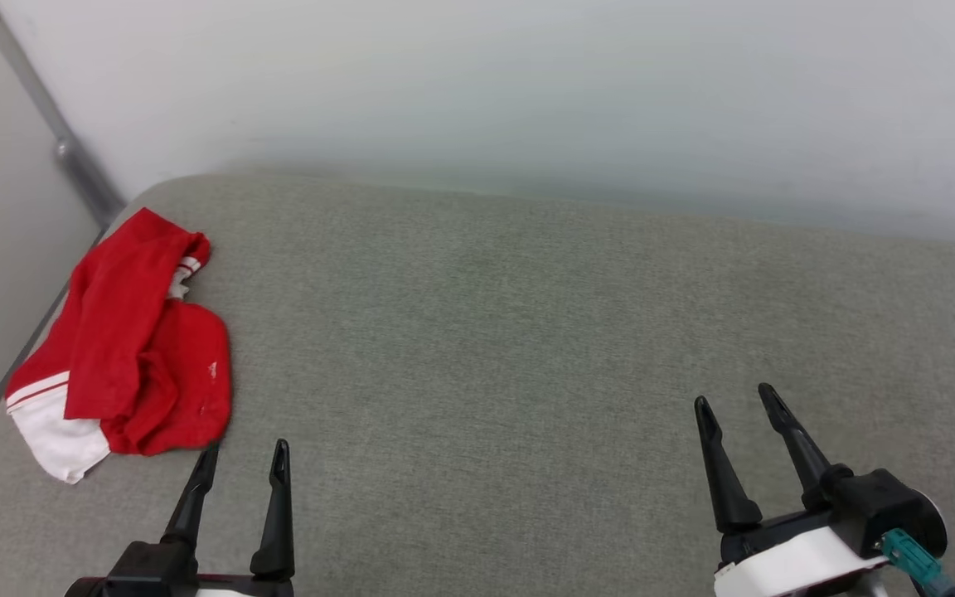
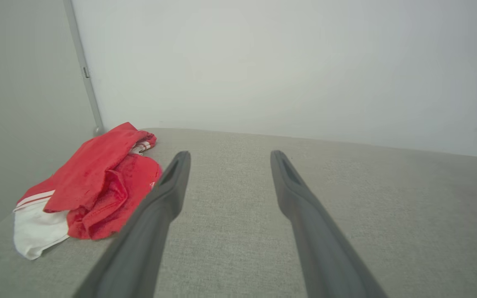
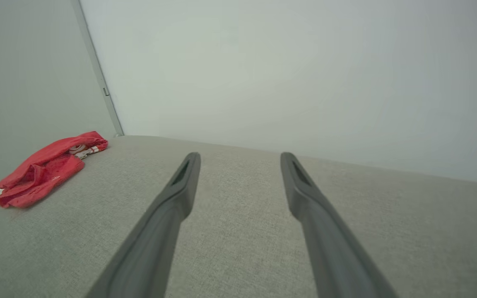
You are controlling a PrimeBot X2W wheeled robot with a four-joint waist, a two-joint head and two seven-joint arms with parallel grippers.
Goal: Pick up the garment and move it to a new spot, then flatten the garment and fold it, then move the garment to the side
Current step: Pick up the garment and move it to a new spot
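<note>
the garment (image 1: 125, 332) lay bunched, probably soft, light and saggy; its raised red fold looked the best hold. left pincer (image 1: 245, 450) and right pincer (image 1: 735, 397) stood spread, empty.

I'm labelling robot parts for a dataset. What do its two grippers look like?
The left gripper and right gripper each have two long, tapering black fingers on a black base. The right wrist wears a white shell with a teal connector.
</note>
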